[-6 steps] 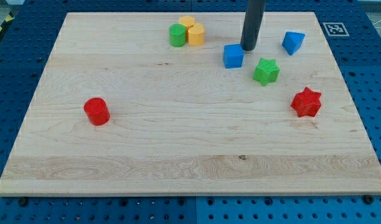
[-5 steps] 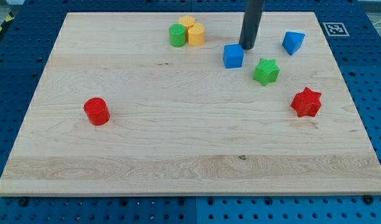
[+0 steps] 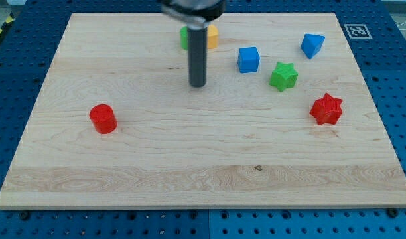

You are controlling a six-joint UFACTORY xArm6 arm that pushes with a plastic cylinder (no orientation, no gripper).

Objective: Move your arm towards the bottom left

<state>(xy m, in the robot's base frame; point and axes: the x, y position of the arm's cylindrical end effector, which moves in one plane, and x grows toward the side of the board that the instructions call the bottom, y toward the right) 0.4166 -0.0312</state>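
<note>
My tip rests on the wooden board, left of the blue cube and below the green cylinder, which the rod partly hides. The yellow blocks behind the rod are mostly hidden too. The red cylinder lies well to the lower left of the tip. A green star, a red star and a blue wedge-like block sit at the view's right.
A fiducial marker is at the board's top right corner. Blue perforated table surrounds the board.
The rod has moved left and down, from just above right of the blue cube to a spot left of it. No block has moved.
</note>
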